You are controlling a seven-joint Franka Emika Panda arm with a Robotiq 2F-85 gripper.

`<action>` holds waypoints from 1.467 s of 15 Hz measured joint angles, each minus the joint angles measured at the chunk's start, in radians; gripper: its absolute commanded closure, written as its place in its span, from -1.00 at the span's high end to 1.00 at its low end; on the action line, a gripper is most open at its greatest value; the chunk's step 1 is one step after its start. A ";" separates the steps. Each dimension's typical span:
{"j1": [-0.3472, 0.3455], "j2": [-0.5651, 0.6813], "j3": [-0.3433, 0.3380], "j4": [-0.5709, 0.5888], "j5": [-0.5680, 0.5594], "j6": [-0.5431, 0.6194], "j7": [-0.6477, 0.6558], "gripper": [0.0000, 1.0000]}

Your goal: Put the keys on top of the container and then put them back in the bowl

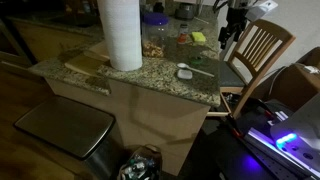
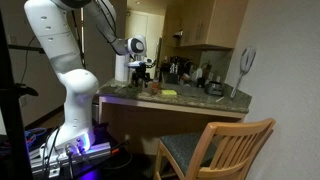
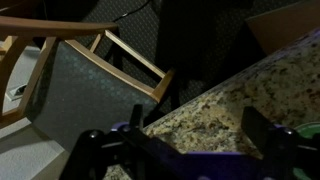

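Both steps look undone: black robot gripper point(image 3: 172, 138) hangs at the speckled granite counter's point(image 3: 262, 88) edge, jaws spread empty; grabbing the keys comes next.

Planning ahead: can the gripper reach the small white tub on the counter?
Probably yes: the open gripper hovers at the granite counter's edge; nothing stands over the small white tub.

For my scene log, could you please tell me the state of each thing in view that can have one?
Claw: open, empty, above the edge of the counter.
Container: upright on the counter, not touched by the claw.
Paper-towel roll: standing upright.
Chair: upright beside the counter.
Keys: too small to make out.
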 measured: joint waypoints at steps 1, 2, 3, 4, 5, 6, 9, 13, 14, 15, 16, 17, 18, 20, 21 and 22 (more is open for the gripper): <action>0.000 0.000 0.000 0.000 0.000 0.000 0.000 1.00; 0.000 0.000 0.000 0.000 0.000 0.000 0.000 1.00; 0.000 0.000 0.000 0.000 0.000 0.000 0.000 1.00; 0.000 0.000 0.000 0.000 0.000 0.000 0.000 1.00; 0.000 0.000 0.000 0.000 0.000 0.000 0.000 1.00; 0.001 0.000 0.000 0.000 0.000 0.000 0.001 1.00; 0.010 0.013 -0.001 0.000 0.011 0.011 0.004 1.00; 0.056 0.032 -0.001 0.000 0.098 0.116 0.011 1.00; 0.066 0.030 -0.001 0.000 0.123 0.140 0.011 1.00; 0.078 0.028 -0.001 0.001 0.150 0.155 0.004 1.00; 0.094 0.027 -0.002 0.001 0.183 0.165 -0.013 1.00; 0.113 0.027 -0.002 0.001 0.217 0.169 -0.040 1.00; 0.135 0.027 -0.002 0.001 0.248 0.169 -0.066 1.00; 0.147 0.026 0.000 0.001 0.252 0.169 -0.060 1.00; 0.146 0.027 -0.001 0.001 0.252 0.169 -0.060 1.00; 0.144 0.027 -0.003 0.001 0.252 0.169 -0.060 1.00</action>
